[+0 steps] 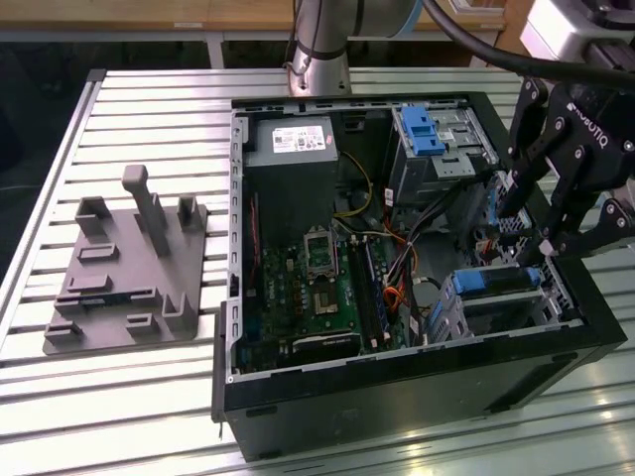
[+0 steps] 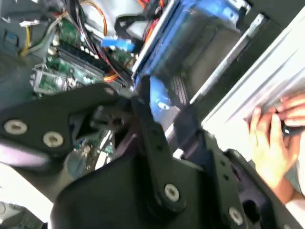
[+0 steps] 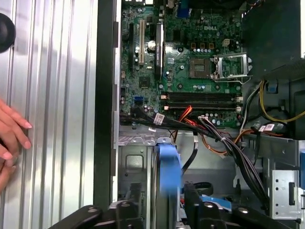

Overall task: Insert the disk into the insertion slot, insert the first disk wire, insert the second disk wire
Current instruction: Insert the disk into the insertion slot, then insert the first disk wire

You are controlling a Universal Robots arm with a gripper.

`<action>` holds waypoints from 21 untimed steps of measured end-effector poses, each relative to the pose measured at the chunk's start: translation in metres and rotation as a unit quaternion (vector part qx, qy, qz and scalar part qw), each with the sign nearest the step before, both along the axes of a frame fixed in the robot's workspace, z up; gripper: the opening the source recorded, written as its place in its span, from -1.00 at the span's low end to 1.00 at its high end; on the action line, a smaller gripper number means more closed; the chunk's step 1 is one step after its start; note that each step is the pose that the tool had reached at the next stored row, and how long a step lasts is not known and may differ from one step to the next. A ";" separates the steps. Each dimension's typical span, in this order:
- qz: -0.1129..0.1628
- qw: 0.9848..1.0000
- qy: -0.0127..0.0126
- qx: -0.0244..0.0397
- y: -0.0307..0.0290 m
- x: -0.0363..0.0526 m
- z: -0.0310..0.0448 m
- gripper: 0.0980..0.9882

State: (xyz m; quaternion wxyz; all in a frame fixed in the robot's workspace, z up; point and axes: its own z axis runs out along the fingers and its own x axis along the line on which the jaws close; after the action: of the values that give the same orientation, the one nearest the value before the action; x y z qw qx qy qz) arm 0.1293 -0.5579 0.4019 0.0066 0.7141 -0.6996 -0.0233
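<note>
Jaws of gripper (image 3: 164,212) parted, wider than disk (image 3: 167,164) edge. Disk stands on edge directly beneath gripper, between jaws, inside insertion slot (image 3: 136,164). Dark cables (image 3: 233,143) run just beside gripper.

The exterior view looks down from high up, at a slant, on the table (image 1: 119,416). It is far enough back to take in the whole open computer case (image 1: 397,397). The first wrist view looks straight down into the case from close by. The second wrist view sits very close behind the gripper (image 2: 164,107) and is tilted. All three see the green board (image 3: 200,52). Both wrist views see a hand (image 3: 12,138) over the table beside the case.
</note>
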 end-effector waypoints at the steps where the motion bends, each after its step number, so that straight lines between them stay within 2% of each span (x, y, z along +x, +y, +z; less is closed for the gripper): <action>1: 0.000 1.000 0.000 0.000 0.0000 -0.0001 0.0000 -0.11; 2: 0.000 1.000 0.000 0.000 0.0000 0.0000 -0.0001 0.03; 21: -0.003 1.000 0.000 0.000 0.0000 0.0000 -0.0018 0.03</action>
State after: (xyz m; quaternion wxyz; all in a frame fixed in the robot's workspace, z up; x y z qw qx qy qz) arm 0.1293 -0.5579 0.4002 0.0064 0.7120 -0.7018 -0.0233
